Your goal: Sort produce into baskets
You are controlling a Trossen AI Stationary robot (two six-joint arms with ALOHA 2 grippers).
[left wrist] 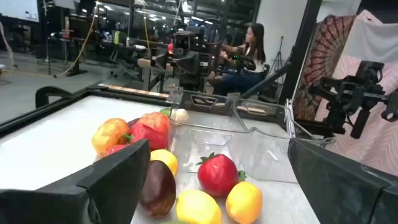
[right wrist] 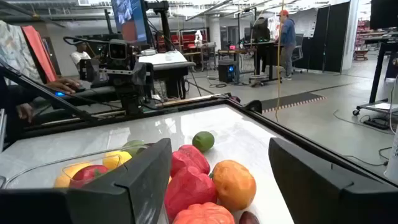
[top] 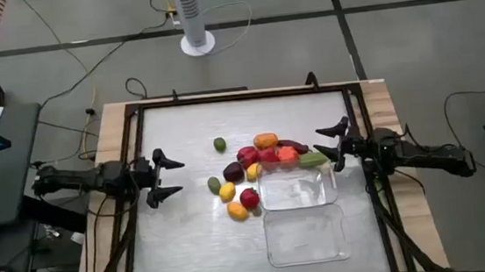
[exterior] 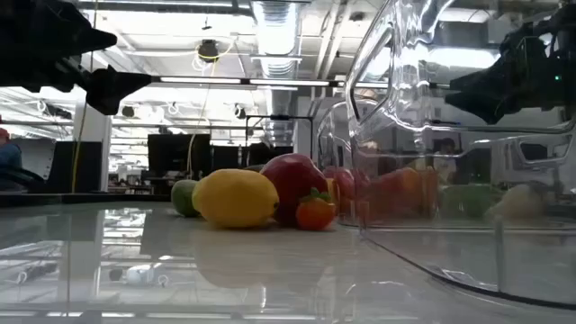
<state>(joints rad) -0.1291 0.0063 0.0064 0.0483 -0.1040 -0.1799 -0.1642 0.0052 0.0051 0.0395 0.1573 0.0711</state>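
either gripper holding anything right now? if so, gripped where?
Nothing held. Left gripper and right gripper are both open and empty, flanking the produce pile; both trays are empty.

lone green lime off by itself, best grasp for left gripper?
Take the green lime across its round middle, coming straight down. It sits apart from the produce pile with bare table all around, so finger direction hardly matters. The left gripper is open and on its side.

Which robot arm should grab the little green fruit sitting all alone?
Probably left. The left gripper hangs open on the lone green fruit's side with bare table between; the right gripper would have to cross the pile.
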